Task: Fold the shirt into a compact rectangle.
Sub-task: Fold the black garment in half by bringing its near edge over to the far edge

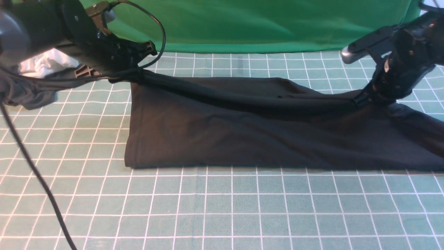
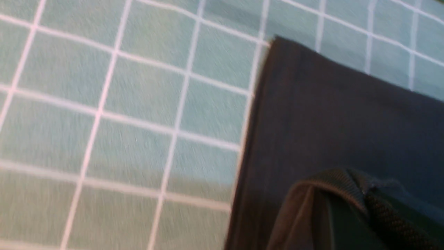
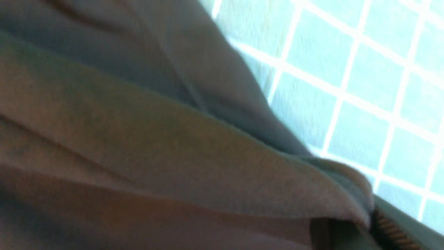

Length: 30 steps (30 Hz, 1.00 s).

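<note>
- The shirt (image 1: 242, 132) lies across the middle and right of the green grid mat (image 1: 222, 208). Its near edge is flat on the mat and its right end runs out of frame.
- The edge of the shirt's upper layer is raised off the mat. It is stretched into a taut ridge between the two grippers.
- The left gripper (image 1: 137, 72) is clamped on the left end of the raised edge. In its wrist view a fold of ribbed trim (image 2: 340, 180) bunches close to the camera, above the flat black panel.
- The right gripper (image 1: 362, 99) is pinched tight on the raised edge further right, with cloth peaking up into it. Its wrist view shows blurred fabric and the mat, with a ribbed fingertip at the lower right.
- A dark grey garment (image 1: 31, 92) with a white cloth (image 1: 45, 64) sits at the far left, apart from the shirt.
- Step in hand, as I judge it, is a lengthwise fold, bringing the near edge over toward the far one.
- The next move calls for both arms to travel farther back together, keeping the ridge tight. They should lay the edge along the far one and only then let go. Uneven pace would skew the fold.
</note>
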{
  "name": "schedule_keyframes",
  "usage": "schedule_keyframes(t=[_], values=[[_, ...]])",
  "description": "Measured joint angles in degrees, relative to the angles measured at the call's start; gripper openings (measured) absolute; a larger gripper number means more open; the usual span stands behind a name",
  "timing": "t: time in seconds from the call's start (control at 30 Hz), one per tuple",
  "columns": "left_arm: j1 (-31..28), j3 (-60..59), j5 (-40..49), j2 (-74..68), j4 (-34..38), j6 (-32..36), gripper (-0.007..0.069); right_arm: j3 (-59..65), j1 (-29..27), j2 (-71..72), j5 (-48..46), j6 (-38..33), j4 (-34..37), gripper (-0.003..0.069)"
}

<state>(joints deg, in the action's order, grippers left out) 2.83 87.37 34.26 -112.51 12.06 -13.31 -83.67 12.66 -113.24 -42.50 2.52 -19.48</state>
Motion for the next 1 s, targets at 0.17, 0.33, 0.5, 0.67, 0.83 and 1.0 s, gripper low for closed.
schedule_keyframes(t=[0.17, 0.33, 0.5, 0.67, 0.83, 1.0], values=[[-0.3, 5.3, -0.1, -5.3, 0.2, 0.3, 0.0014, -5.2, 0.0, -4.9, 1.0, 0.1, 0.0, 0.0041], [-0.3, 9.7, -2.0, -10.2, 0.2, 0.1, 0.0014, -10.1, -0.2, -9.8, 2.2, 1.8, 0.0, 0.0041], [-0.3, 10.8, -5.6, -12.9, 1.7, 0.1, 0.0014, -11.7, -1.4, -12.3, 3.6, 5.3, 0.3, 0.0042], [-0.3, 10.9, -8.4, -13.6, 3.1, 0.0, 0.0014, -11.7, -3.3, -12.8, 4.8, 8.3, 0.7, 0.0064], [-0.3, 11.2, -9.9, -13.6, 3.5, -0.2, 0.0017, -11.7, -4.4, -12.8, 5.7, 9.1, 0.8, 0.0148], [-0.3, 11.2, -9.9, -13.6, 3.6, -0.4, 0.0078, -11.8, -4.8, -12.8, 6.5, 9.0, 0.5, 0.034]])
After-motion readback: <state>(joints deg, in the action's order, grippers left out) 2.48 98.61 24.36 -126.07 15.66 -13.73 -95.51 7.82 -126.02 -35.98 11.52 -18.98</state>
